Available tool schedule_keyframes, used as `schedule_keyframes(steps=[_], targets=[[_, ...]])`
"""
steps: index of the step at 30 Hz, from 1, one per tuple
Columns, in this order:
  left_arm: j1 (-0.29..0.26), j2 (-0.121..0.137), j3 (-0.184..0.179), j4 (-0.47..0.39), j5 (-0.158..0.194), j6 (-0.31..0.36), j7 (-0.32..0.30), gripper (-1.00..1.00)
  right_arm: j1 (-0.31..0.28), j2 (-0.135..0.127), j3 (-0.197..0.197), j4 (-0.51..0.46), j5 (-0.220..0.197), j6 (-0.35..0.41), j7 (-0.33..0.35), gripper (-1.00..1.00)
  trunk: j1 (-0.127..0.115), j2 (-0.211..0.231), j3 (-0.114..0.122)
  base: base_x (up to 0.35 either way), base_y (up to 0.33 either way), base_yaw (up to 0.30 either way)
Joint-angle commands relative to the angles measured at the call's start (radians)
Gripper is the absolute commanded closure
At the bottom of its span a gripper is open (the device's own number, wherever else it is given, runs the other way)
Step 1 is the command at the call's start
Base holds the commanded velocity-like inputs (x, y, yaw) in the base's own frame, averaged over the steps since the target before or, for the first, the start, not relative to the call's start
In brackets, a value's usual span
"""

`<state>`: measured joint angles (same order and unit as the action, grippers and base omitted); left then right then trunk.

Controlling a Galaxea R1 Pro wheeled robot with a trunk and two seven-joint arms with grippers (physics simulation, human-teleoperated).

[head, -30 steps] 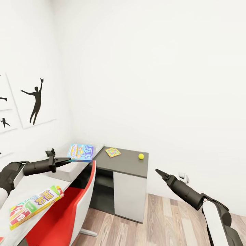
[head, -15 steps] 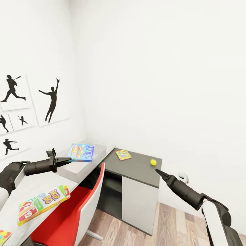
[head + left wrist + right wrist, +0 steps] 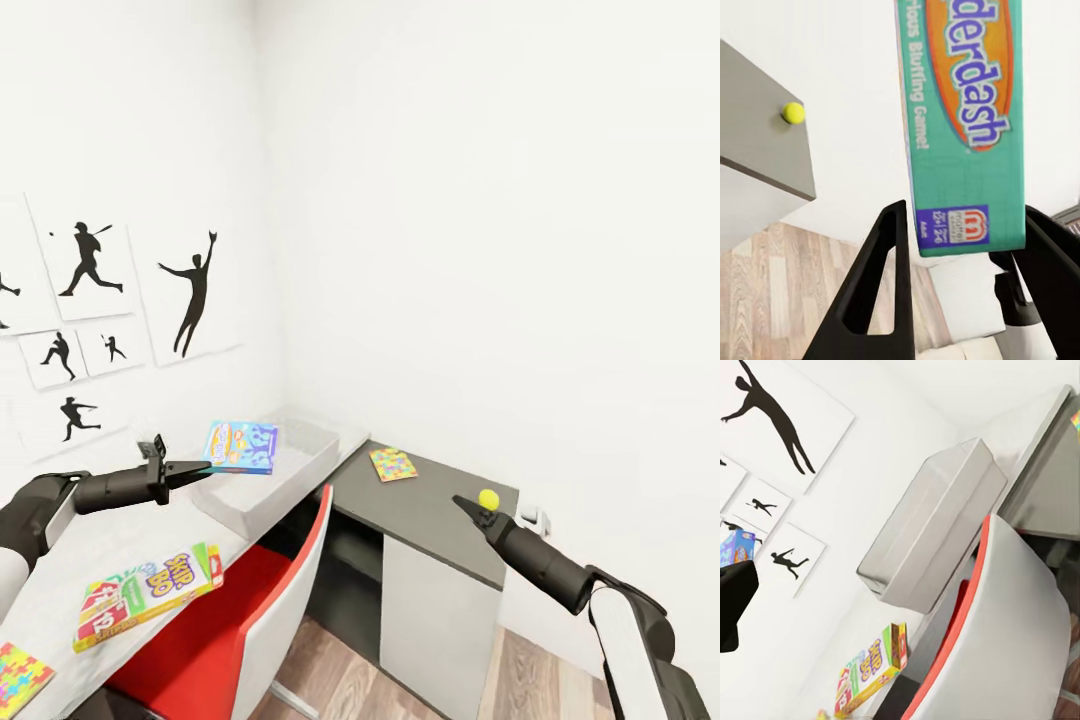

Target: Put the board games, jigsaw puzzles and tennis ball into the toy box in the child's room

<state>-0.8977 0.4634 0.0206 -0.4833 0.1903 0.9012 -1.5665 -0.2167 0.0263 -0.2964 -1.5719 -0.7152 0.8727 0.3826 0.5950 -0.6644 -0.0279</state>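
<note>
Since the earlier frames the whole head view has swung leftward, so more silhouette wall pictures (image 3: 190, 295) are seen at the left and the dark grey counter (image 3: 430, 510) now lies further right; this is taken as camera motion, not motion of the things. Held out over the far end of the white counter (image 3: 70, 575) is the left tool (image 3: 207, 467), clenched on the teal and blue Balderdash board game box (image 3: 241, 446), which is gripped by one edge and held in the air short of the pale grey open toy box (image 3: 290, 470). From the left wrist, the box's teal face (image 3: 964, 120) is seen rising between the two black fingers (image 3: 881, 289).

On the white counter, near the robot, a green and red Skip-Bo board game box (image 3: 150, 594) is laid flat, and a multicoloured jigsaw puzzle (image 3: 20, 678) is seen at the near left corner. A second multicoloured jigsaw puzzle (image 3: 393, 464) lies flat on the dark grey counter, well apart from the small yellow tennis ball (image 3: 488, 498) nearer that counter's right edge. The right tool (image 3: 462, 503) is held out in the air, its tip overlapping the ball in the head view; its fingers appear parted with nothing between them. A red and white chair (image 3: 260, 610) is tucked beside the white counter.
</note>
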Motion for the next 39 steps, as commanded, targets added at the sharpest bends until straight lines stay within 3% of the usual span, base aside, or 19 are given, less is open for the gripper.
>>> schedule_keyframes(steps=[1, 10, 13, 32, 39], targets=[[-0.001, 0.000, 0.000, 0.000, 0.000, 0.010, -0.004, 1.00, -0.001, -0.001, 0.004, 0.000, 0.003, 0.006, 0.006, -1.00, 0.001, -0.002, -0.002, 0.177, -0.149, 0.289], [-0.001, 0.000, -0.001, 0.000, 0.000, 0.010, -0.004, 1.00, -0.001, -0.004, 0.037, 0.000, 0.005, 0.001, 0.004, -1.00, 0.001, -0.002, -0.002, 0.170, -0.149, 0.289], [-0.001, -0.007, -0.001, 0.000, -0.001, 0.010, -0.004, 1.00, -0.001, -0.006, 0.038, 0.001, 0.004, -0.043, 0.008, -1.00, 0.001, -0.002, -0.002, 0.166, -0.148, 0.247], [-0.001, -0.013, 0.002, 0.000, 0.000, 0.010, -0.004, 1.00, -0.001, -0.008, 0.036, 0.000, 0.003, -0.063, 0.014, -1.00, 0.001, -0.002, -0.002, 0.116, -0.052, 0.018], [-0.001, -0.015, 0.000, 0.000, 0.000, 0.010, -0.004, 1.00, -0.001, -0.008, 0.036, 0.000, 0.003, -0.063, 0.013, -1.00, 0.001, -0.002, -0.002, 0.092, -0.025, 0.229]])
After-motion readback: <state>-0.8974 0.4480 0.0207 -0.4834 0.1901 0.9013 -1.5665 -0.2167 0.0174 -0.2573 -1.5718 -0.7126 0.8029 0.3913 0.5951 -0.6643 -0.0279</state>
